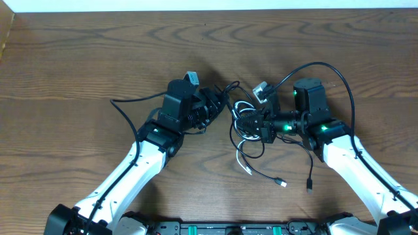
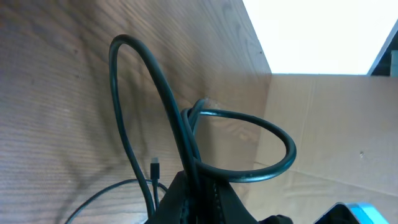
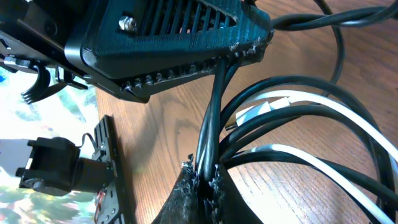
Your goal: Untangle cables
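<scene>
Plugs come first, nearest the robot's base: one black plug [image 1: 282, 183] and a second plug [image 1: 309, 189] lie loose on the wooden table [image 1: 78, 52], each trailing a thin cord back toward the middle. Just beyond them the cables [image 1: 243, 137] sit in one knot between the two arms, with loops of black crossing the white cable [image 3: 280, 149].

Both grippers are buried in that knot. The right gripper [image 3: 204, 183] has its jaws pinched fully together on a couple of black strands, and the white loops run just beside them. The left gripper [image 2: 196, 183], close by on the other side, is likewise clamped tight, on a black cable [image 2: 289, 148] that arches up out of its fingers in a double loop. Past the arms the tabletop runs on to its far edge, where a white wall [image 2: 323, 124] stands.

By my reading, little is done. No cord lies apart on its own; all three share the same heap. Each arm has a hold, so drawing the strands apart looks like the step in hand. Separating and laying out every cord is left.
</scene>
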`<state>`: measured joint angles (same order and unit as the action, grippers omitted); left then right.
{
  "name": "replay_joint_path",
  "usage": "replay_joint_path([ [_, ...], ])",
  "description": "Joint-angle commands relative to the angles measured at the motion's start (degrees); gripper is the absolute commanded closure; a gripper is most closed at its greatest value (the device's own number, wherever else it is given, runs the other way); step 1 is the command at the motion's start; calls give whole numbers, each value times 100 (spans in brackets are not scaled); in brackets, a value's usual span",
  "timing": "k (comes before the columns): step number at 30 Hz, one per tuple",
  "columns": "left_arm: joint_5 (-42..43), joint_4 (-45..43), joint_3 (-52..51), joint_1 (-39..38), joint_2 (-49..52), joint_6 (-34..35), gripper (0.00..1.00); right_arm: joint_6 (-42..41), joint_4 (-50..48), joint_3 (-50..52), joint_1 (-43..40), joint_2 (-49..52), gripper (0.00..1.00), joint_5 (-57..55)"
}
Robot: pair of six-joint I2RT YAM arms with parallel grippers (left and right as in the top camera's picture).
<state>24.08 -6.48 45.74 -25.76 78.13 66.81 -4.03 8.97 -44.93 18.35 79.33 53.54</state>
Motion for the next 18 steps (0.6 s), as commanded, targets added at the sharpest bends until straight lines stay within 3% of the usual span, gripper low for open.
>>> replay_joint_path([
  [1,-227,-74,61,101,20,-444,92,37,11,-9,46,-26,97,232],
  [5,-190,-225,61,295,-24,-640,93,24,68,-9,44,-26,81,177],
  [9,149,-313,61,568,-79,-831,92,22,251,-9,44,-26,73,-271],
  [14,752,-343,61,925,-111,-837,93,-382,623,-9,44,-26,82,-1432],
  [18,1331,-678,61,1069,-109,-837,92,-586,730,-9,52,-26,71,-1547],
])
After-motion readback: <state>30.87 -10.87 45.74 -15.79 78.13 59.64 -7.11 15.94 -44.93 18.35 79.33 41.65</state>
